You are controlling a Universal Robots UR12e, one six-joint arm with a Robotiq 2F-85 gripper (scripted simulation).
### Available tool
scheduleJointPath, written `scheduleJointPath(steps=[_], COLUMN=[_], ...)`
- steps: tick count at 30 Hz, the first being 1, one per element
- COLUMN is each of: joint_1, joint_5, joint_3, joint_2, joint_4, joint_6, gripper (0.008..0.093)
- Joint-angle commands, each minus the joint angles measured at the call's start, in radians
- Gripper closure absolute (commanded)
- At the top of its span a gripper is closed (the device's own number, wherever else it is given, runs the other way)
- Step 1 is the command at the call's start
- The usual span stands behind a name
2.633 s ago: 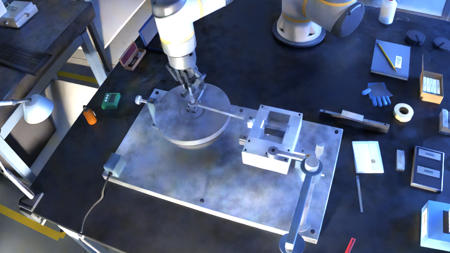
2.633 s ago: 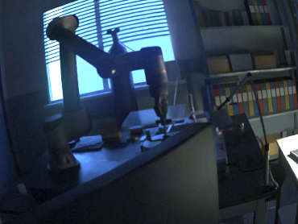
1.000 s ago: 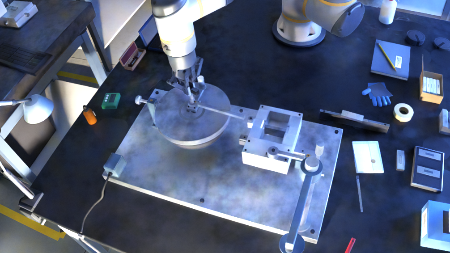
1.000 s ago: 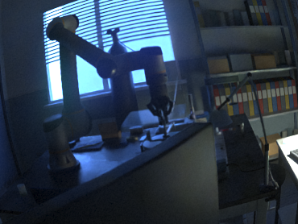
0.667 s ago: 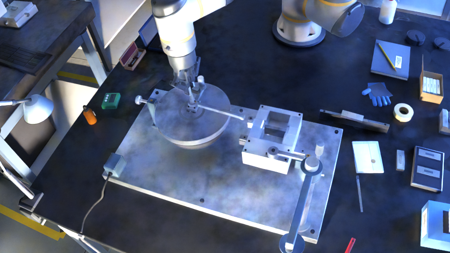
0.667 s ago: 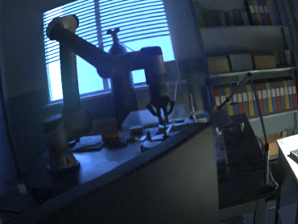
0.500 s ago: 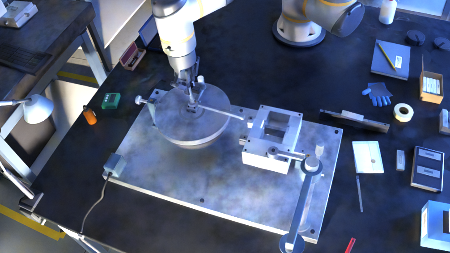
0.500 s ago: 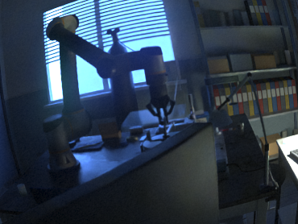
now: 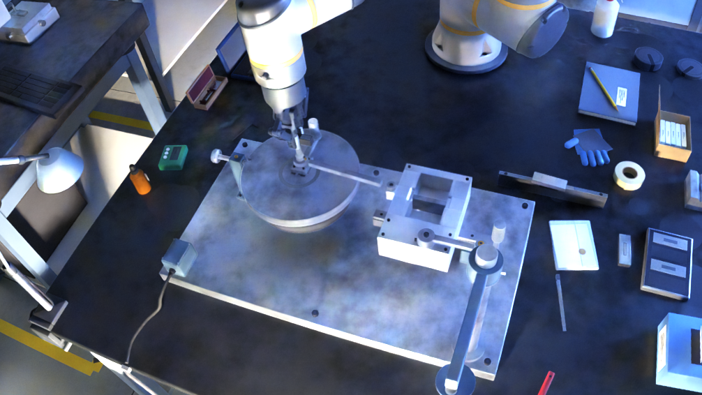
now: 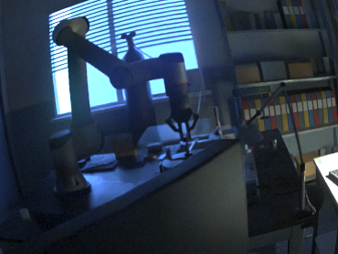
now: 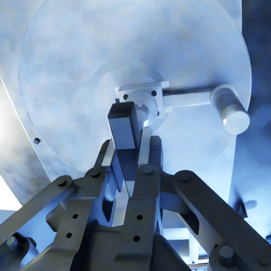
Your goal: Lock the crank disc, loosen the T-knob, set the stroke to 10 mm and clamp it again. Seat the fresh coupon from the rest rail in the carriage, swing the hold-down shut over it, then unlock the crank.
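Observation:
The T-knob (image 11: 131,141) at the crank disc's centre is partly covered by my fingers, and my gripper (image 9: 296,147) stands straight above the disc hub, closed on the knob's bar. The round grey crank disc (image 9: 299,179) lies on the left of the base plate, with a slider block (image 11: 141,101) at its hub and a crank handle peg (image 11: 231,111) to one side. A thin connecting rod (image 9: 343,174) runs from the hub to the square carriage (image 9: 427,206), whose pocket is open. The hold-down arm (image 9: 449,240) lies along the carriage's near edge. The pale coupon (image 9: 550,181) rests on the dark rest rail (image 9: 552,189) right of the plate.
Behind the work stands my arm's base (image 9: 466,44) on the dark bench. A lock plunger with a round knob (image 9: 221,157) sits at the disc's left edge. A long lever (image 9: 471,314) lies on the plate's right side. Small tools, tape, gloves and boxes are scattered on the right.

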Motion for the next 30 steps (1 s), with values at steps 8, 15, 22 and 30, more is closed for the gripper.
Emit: scheduleJointPath(steps=[8,15,22,30], joint_1=[0.0,0.0,0.0,0.0], joint_5=[0.0,0.0,0.0,0.0], joint_3=[-0.001,-0.001,-0.001,-0.001], joint_2=[0.0,0.0,0.0,0.0], joint_4=[0.0,0.0,0.0,0.0], joint_6=[-0.007,-0.007,-0.007,-0.007], gripper=[0.0934,0.0934,0.0814,0.0654])
